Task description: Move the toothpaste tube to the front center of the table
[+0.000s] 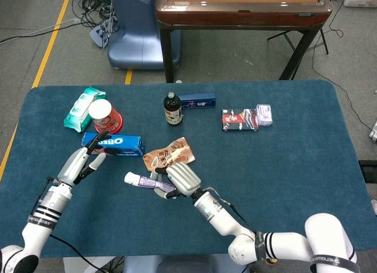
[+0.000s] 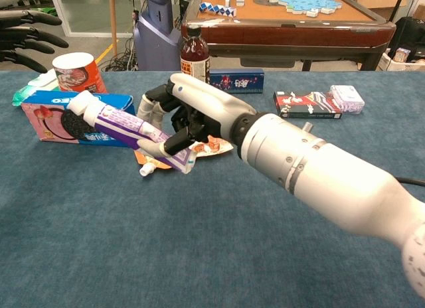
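The toothpaste tube (image 1: pixel 141 180) (image 2: pixel 123 129) is white and purple with a white cap at its left end. My right hand (image 1: pixel 177 180) (image 2: pixel 182 113) holds it by the flat tail end, lifted above the blue table (image 1: pixel 283 161), just in front of the orange pouch (image 1: pixel 169 153) (image 2: pixel 211 146). My left hand (image 1: pixel 85 161) (image 2: pixel 23 37) hovers with fingers spread and holds nothing, beside the Oreo box (image 1: pixel 116 145) (image 2: pixel 50 115).
A red cup (image 1: pixel 104 115) and green wipes pack (image 1: pixel 82 107) stand at the back left. A dark bottle (image 1: pixel 171 109), a blue box (image 1: pixel 197 101) and a red box (image 1: pixel 239 119) lie along the back. A wooden table (image 1: pixel 241 8) stands beyond.
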`<state>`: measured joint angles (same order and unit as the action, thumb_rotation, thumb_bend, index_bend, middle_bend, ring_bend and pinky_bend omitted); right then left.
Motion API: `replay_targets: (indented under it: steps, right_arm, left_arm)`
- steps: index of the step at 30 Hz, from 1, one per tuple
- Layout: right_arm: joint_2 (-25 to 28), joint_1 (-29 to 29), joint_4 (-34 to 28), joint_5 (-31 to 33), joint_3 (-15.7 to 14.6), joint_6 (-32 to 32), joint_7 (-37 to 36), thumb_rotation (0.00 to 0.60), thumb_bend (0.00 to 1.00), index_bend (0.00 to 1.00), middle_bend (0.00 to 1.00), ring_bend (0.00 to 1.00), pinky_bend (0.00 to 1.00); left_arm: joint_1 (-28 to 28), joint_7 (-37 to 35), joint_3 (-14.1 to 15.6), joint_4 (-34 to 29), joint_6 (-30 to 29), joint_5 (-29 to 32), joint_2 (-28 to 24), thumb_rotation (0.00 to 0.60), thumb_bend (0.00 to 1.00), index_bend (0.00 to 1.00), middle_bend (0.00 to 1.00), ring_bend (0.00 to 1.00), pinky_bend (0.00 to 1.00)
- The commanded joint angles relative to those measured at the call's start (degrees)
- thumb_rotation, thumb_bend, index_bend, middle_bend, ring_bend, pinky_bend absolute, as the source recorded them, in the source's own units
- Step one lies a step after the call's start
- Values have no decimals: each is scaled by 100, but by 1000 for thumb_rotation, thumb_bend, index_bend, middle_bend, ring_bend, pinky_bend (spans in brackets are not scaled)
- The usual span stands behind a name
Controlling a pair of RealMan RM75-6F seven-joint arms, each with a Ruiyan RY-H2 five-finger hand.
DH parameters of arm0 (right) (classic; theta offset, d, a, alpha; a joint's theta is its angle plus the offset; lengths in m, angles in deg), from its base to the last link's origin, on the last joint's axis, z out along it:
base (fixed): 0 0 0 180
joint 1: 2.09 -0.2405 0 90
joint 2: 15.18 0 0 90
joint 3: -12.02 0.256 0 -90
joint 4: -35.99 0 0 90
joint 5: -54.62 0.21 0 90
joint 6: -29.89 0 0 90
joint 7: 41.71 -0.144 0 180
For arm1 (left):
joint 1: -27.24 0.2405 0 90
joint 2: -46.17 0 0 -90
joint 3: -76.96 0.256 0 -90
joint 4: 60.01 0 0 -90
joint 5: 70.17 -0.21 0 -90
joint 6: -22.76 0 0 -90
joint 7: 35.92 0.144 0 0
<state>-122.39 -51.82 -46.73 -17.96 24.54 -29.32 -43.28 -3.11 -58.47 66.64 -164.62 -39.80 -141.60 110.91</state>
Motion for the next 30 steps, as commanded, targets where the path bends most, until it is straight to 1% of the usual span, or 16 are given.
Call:
replay_targets:
  steps: [1, 7, 11, 16, 20, 30]
  right_arm:
    - [-115, -73, 104, 46, 113, 126, -67, 600, 969, 975, 907, 791, 820]
    - [-326, -238, 286, 64, 277, 334, -78, 600, 970, 977, 910, 793, 823]
    - [-497, -323, 395, 112, 439, 367, -83, 600, 969, 977, 911, 794, 823]
    - [-624, -401, 506, 172, 556, 421, -30, 600, 970, 978, 913, 795, 824]
    - [-682, -429, 574, 228, 633, 469, -62, 600, 971, 981, 915, 797, 824]
    - [-782, -481, 677, 288, 747, 551, -138, 600, 971, 984, 917, 800, 825]
  left_arm:
    - [-2, 156, -18, 26, -58, -4, 165, 0, 168, 0, 114, 77, 153]
    - [-79, 364, -5, 6, 13, -78, 411, 0, 153, 0, 101, 73, 133]
    - [-119, 450, -47, 18, 16, -34, 620, 0, 151, 0, 89, 51, 128]
    - [-142, 516, -118, 82, -4, 80, 828, 0, 149, 0, 87, 48, 125]
    - [-134, 460, -174, 141, -24, 128, 935, 0, 142, 0, 86, 48, 120]
    - [-48, 51, -219, 277, -141, -100, 1146, 0, 79, 0, 83, 46, 109]
